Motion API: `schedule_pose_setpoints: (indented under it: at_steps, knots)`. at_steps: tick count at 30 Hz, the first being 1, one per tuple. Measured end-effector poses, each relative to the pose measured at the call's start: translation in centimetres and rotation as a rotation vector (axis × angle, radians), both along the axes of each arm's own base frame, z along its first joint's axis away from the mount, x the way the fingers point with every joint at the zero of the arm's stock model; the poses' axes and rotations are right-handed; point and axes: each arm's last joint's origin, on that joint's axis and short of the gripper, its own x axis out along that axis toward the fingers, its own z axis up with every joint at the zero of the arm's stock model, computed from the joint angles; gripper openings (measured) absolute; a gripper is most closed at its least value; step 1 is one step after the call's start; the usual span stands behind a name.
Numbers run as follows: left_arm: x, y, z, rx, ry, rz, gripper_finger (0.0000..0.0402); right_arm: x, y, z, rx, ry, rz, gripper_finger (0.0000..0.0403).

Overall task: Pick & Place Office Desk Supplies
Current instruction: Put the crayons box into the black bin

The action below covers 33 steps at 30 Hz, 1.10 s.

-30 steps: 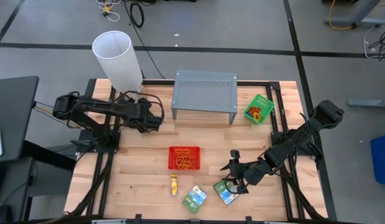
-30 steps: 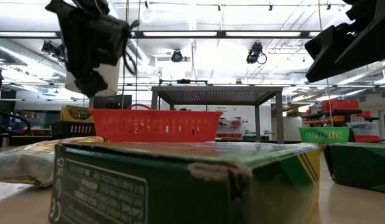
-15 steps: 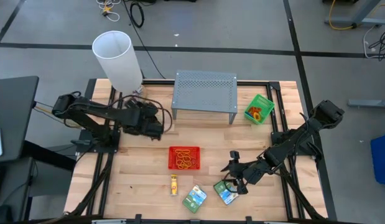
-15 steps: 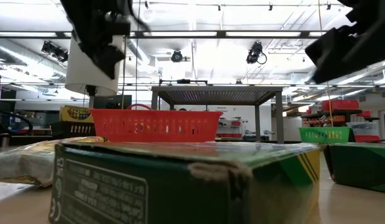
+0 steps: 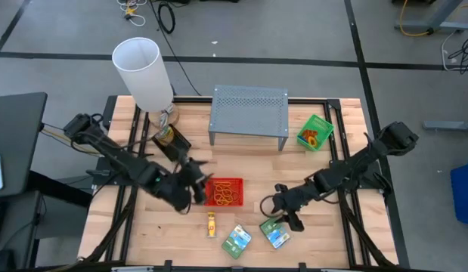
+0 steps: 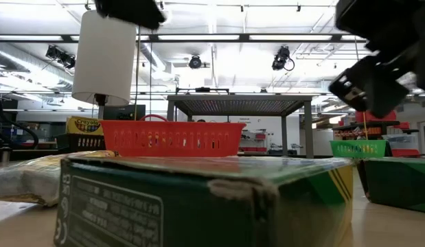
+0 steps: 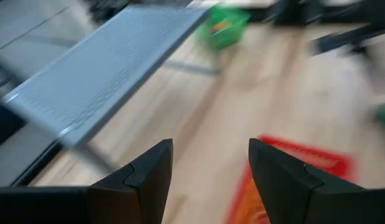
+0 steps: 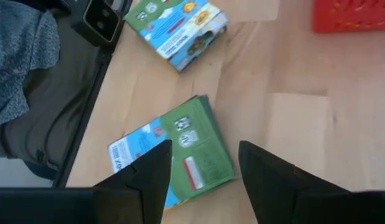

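Observation:
A red mesh tray [image 5: 224, 191] with rubber bands stands mid-table. My left gripper [image 5: 196, 187] hovers at its left side, open and empty; the left wrist view shows the tray [image 7: 292, 180] just beyond my left gripper [image 7: 211, 162]. Two green-blue packets [image 5: 275, 233] [image 5: 236, 240] lie flat near the front edge. My right gripper [image 5: 283, 211] hangs open above the right one, whose face [image 8: 180, 149] shows between its fingers. A small yellow piece [image 5: 212, 224] lies in front of the tray. A crayon box and a black box [image 5: 172, 137] sit by the lampshade.
A grey perforated stand [image 5: 249, 112] takes the far middle, with a green mesh tray [image 5: 315, 131] to its right. The tall white lampshade [image 5: 143, 72] stands at the far left corner. Bare wood lies between the stand and the red tray.
My left gripper has swung from beside the lampshade toward the table's near edge and right, ending at the red tray's left side, and has tipped up from pointing steeply down. That uncovered the boxes by the lampshade. My right gripper has turned above the packet.

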Motion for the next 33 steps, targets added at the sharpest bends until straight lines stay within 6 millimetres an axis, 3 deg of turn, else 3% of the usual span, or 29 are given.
schedule_pose_setpoints:
  at_steps: [6, 17, 25, 29, 33]
  knots:
    - [0.0, -2.0, 0.8, -0.006, -0.048, -0.135, 0.0215, 0.3, -0.4, 0.2, -0.003, 0.005, 0.008, 0.0194]
    - [-0.2, -2.0, 0.5, 0.01, -0.009, -0.148, 0.0215, -1.8, 5.5, 3.1, -0.202, 0.072, 0.034, 0.0194]
    - [-0.3, -2.0, 0.4, 0.017, 0.005, -0.156, 0.0215, -0.3, 9.7, 0.5, -0.426, 0.268, 0.132, 0.0194]
    - [-0.3, -1.9, 0.3, 0.025, 0.019, -0.156, 0.0215, 0.5, 11.5, -0.3, -0.535, 0.284, 0.163, 0.0194]
    - [-0.3, -1.9, 0.2, 0.04, 0.037, -0.161, 0.0215, 0.5, 12.6, -0.2, -0.528, 0.272, 0.157, 0.0194]
